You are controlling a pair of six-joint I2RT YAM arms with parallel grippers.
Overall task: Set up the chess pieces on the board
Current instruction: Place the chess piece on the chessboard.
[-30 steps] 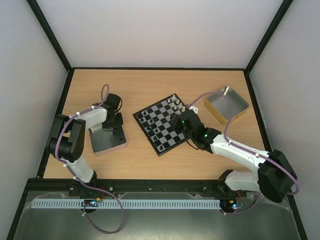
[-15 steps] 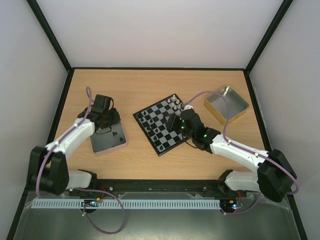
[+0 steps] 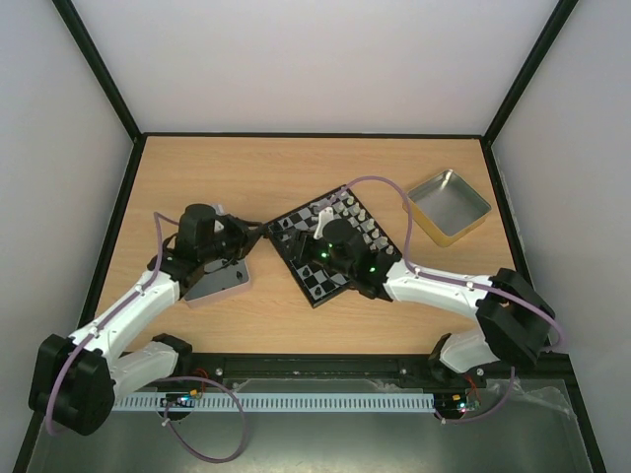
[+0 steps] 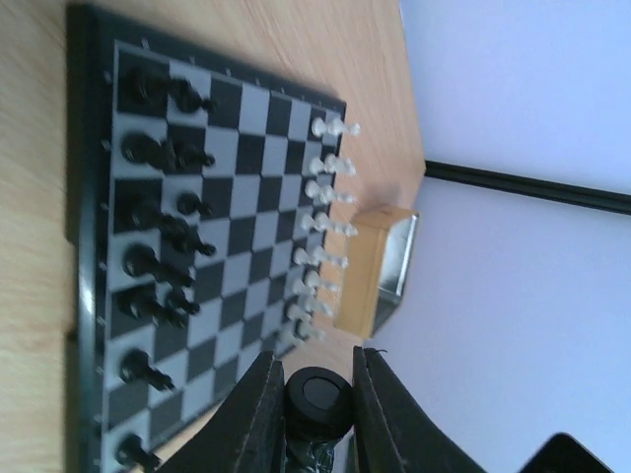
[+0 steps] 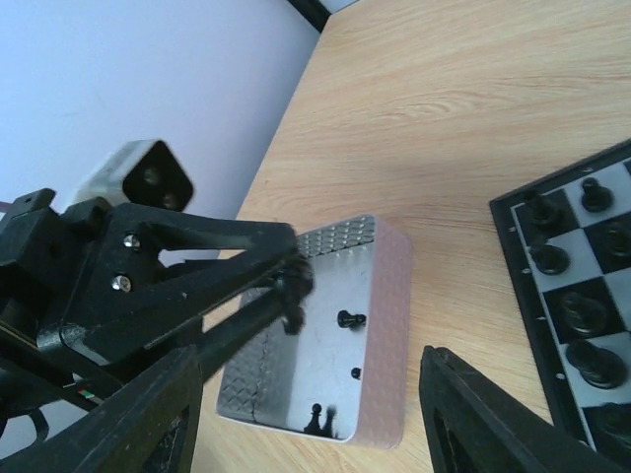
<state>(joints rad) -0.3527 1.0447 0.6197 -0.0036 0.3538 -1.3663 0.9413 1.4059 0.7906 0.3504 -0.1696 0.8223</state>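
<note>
The board (image 3: pixel 314 286) lies at mid-table, black chess pieces (image 4: pixel 158 212) along one side and silvery-white ones (image 4: pixel 325 197) along the other. My left gripper (image 3: pixel 245 236) hovers between a silver tin (image 3: pixel 225 286) and the board's left corner, shut on a black chess piece (image 4: pixel 320 402) whose round base faces the camera. In the right wrist view that same piece (image 5: pixel 296 288) hangs over the tin (image 5: pixel 386 296), where three black pieces (image 5: pixel 349 318) still lie. My right gripper (image 3: pixel 308 246) is above the board, turned toward the tin, open and holding nothing (image 5: pixel 315 434).
A gold-sided tin (image 3: pixel 449 205) stands at the back right, beyond the board's white side (image 4: pixel 380 266). Black frame rails and pale walls close in the table. The two arms' grippers are close together over the board's left side.
My left arm swung from over the silver tin toward the board with the black piece. The right gripper moved left across the board, turned toward the tin, and opened wider.
</note>
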